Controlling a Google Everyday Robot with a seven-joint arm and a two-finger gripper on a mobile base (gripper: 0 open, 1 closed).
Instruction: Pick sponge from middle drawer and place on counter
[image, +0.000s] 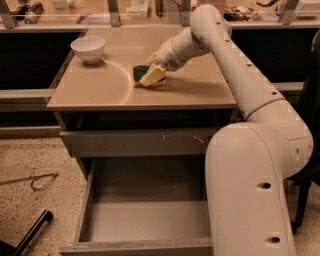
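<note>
The sponge (148, 76), dark green face over a yellow layer, sits tilted on the tan counter (100, 92), near the pale arc mark at its middle. My gripper (157, 68) reaches in from the right and is open at the sponge's upper right edge, with the sponge's lower edge at the counter surface. The middle drawer (145, 217) is pulled wide open below, and its grey inside is bare.
A white bowl (88, 48) stands at the counter's back left. A closed grey drawer front with pale scratch marks (140, 141) sits above the open drawer. My white arm fills the right side. A black rod (30, 232) and a metal piece (35, 181) lie on the speckled floor at left.
</note>
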